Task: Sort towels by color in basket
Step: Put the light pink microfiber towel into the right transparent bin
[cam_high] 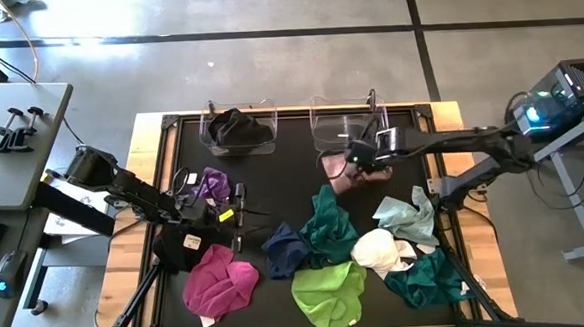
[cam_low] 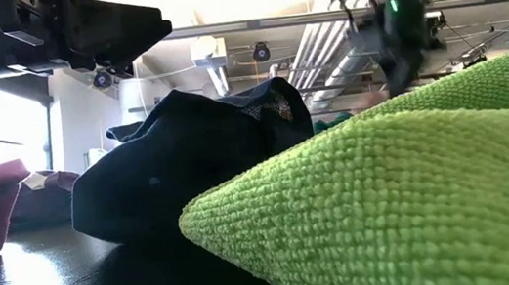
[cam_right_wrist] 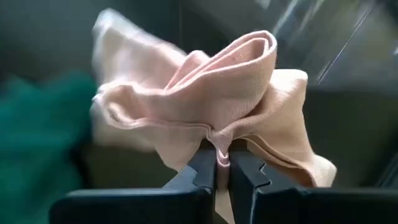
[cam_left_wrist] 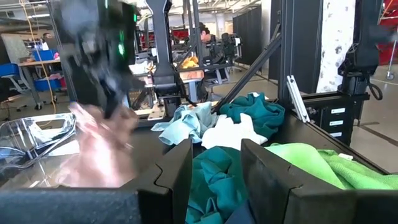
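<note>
A black tabletop point(cam_high: 300, 133) with a pale wooden border is being viewed from above, with two dark arms reaching in from either side. Two clear plastic baskets are standing along its far edge: the left clear basket point(cam_high: 209, 138) is holding a crumpled black towel point(cam_high: 238, 127), while the right clear basket point(cam_high: 322, 132) is appearing to hold nothing yet.

A soft pale pink towel point(cam_right_wrist: 205, 99) is being held by the right pincer point(cam_right_wrist: 222, 163), whose fingers are pressed together on a fold of the cloth. It is being carried just in front of the right clear basket, near the far edge of the tabletop.

The left pincer point(cam_left_wrist: 214, 168) is being kept narrowly parted, with nothing between its fingers, over the left part of the tabletop, just beside a small purple towel point(cam_high: 213, 184) and a second black cloth point(cam_high: 184, 247).

Most of the sorting is judged to be still ahead. Loose towels are lying across the near half of the tabletop: a magenta towel point(cam_high: 221, 284) toward the near left corner, a navy towel point(cam_high: 282, 249) and a teal towel point(cam_high: 329, 224) in the middle, a lime green towel point(cam_high: 329, 294) at the near edge, and a white towel point(cam_high: 379, 250), a pale mint towel point(cam_high: 407, 214) and another teal towel point(cam_high: 425, 280) toward the near right corner.
</note>
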{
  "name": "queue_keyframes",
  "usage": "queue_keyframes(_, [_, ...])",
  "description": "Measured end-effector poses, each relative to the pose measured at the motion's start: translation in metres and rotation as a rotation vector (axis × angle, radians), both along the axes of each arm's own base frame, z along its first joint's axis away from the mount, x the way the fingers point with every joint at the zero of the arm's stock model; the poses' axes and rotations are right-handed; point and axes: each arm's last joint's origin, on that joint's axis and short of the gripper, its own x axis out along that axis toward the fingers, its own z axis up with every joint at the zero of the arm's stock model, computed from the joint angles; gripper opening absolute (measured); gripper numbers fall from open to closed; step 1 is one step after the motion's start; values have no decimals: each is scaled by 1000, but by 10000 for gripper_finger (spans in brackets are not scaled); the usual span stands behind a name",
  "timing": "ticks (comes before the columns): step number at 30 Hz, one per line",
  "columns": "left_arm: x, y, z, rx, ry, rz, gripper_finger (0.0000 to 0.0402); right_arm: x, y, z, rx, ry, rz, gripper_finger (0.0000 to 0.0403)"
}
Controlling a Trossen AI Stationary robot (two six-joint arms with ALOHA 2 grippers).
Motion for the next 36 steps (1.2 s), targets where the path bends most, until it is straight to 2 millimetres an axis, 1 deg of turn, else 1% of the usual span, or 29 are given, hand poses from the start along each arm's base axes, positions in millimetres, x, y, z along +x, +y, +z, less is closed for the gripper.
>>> queue_keyframes(3, [0,0,1,-3,-8,0,122,5,-1,40,-132,-89,-5,10])
queue_keyframes(6, [2,-1,3,-5,-16,-1,122,5,-11,76,-269,-107,-35,13])
queue_keyframes(9, [3,-1,5,-7,-22,0,122,8,-28,98,-367,-102,-68,13])
queue_keyframes(11, [4,-1,6,-7,-23,0,122,10,-43,102,-380,-78,-79,13])
queue_keyframes(13, [4,-1,5,-7,-23,0,122,12,-59,98,-373,-38,-90,13])
queue_keyframes(14, [4,-1,5,-6,-21,0,122,14,-67,93,-357,-12,-91,13])
queue_keyframes(18, [4,-1,5,-5,-15,0,122,24,-95,67,-229,63,-63,13])
queue_keyframes(21, [4,-1,3,1,3,0,122,33,-110,45,-196,134,-71,20])
queue_keyframes(23, [4,-1,2,6,17,0,122,38,-117,33,-185,176,-82,35])
queue_keyframes(26, [4,-1,-1,12,42,0,122,43,-125,18,-138,209,-68,70])
queue_keyframes(29, [4,-1,-2,14,50,0,122,46,-129,11,-91,198,-60,109])
queue_keyframes(31, [4,-1,-2,14,51,0,122,47,-131,10,-59,171,-41,132])
queue_keyframes(34, [4,-1,-2,15,51,0,122,47,-130,14,-47,132,-27,154])
queue_keyframes(36, [4,-1,-2,15,51,0,122,44,-129,21,-70,124,-32,161])
